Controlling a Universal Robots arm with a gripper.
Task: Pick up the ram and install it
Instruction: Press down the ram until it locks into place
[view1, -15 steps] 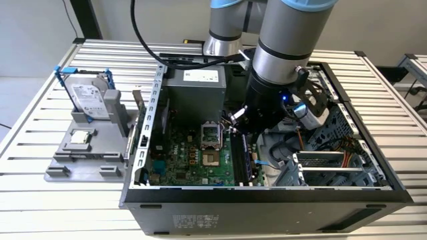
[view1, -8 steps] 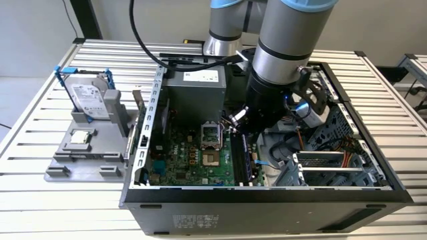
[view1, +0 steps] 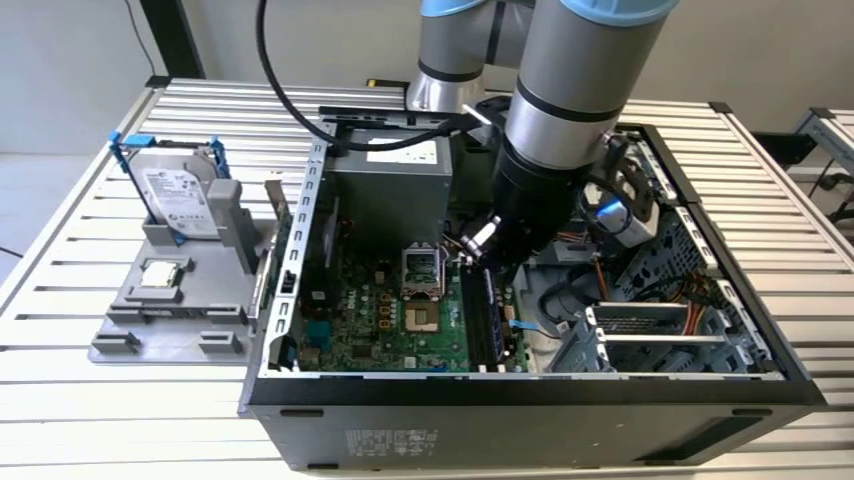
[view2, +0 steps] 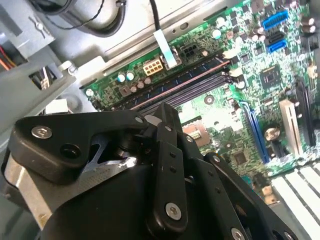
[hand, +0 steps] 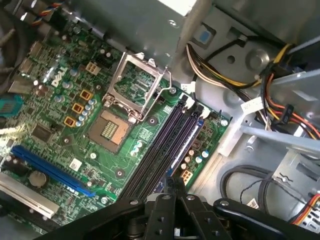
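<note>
The ram (hand: 183, 145) is a thin dark blue strip standing on edge in one of the long black motherboard slots (hand: 159, 146), inside the open computer case (view1: 534, 410). It also shows as a bluish line among the slots (view2: 186, 81) and in the exterior view (view1: 505, 320). My gripper (hand: 174, 186) hangs inside the case just over one end of those slots, fingers pressed together with nothing between them. In the exterior view the gripper (view1: 483, 255) sits low over the board. Whether the fingertips touch the ram is hidden.
A green motherboard (hand: 75, 100) with an open processor socket (hand: 111, 130) lies beside the slots. Cable bundles (hand: 220, 75) and drive bays (view1: 667, 330) crowd the other side. A power supply (view1: 387, 185) stands at the back. Outside the case, a hard drive (view1: 180, 195) stands on a grey fixture (view1: 174, 300).
</note>
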